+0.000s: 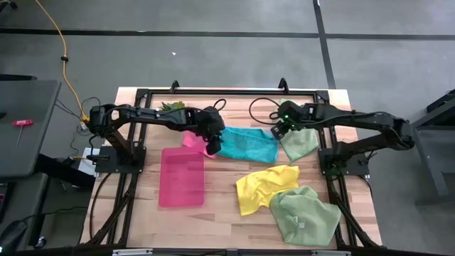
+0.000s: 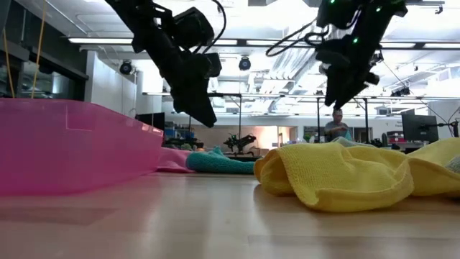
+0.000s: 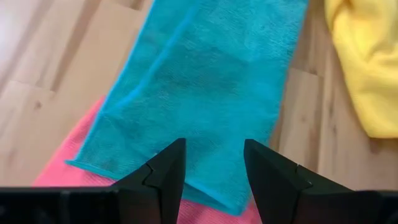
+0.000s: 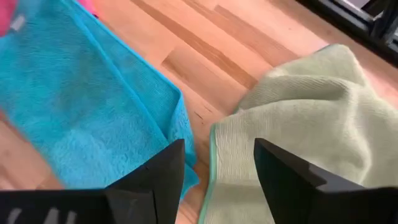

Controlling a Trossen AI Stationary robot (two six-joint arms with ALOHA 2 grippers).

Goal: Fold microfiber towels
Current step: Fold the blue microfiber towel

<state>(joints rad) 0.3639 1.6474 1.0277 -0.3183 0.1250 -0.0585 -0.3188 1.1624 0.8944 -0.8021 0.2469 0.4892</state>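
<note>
Looking down from above, the teal towel [image 1: 247,143] is laid out flat near the far middle of the table [image 1: 220,213]. The left gripper [image 1: 211,148] sits over its left end, where it overlaps the hot pink towel [image 1: 190,139]. The right gripper [image 1: 278,132] is at the teal towel's right end, next to a pale green towel [image 1: 299,143]. The yellow towel [image 1: 264,187] and another pale green one [image 1: 306,214] are nearer the front, and the pink tray [image 1: 182,176] is in front of the hot pink towel.

From table height, both grippers hang clear above the teal towel, touching nothing.

Left wrist view: fingers [image 3: 165,171] spread apart, teal cloth showing in the gap below, nothing pinched.

Right wrist view: fingers [image 4: 163,169] spread too, the gap sitting over the pale green towel's edge, just beside the teal towel's corner.
</note>
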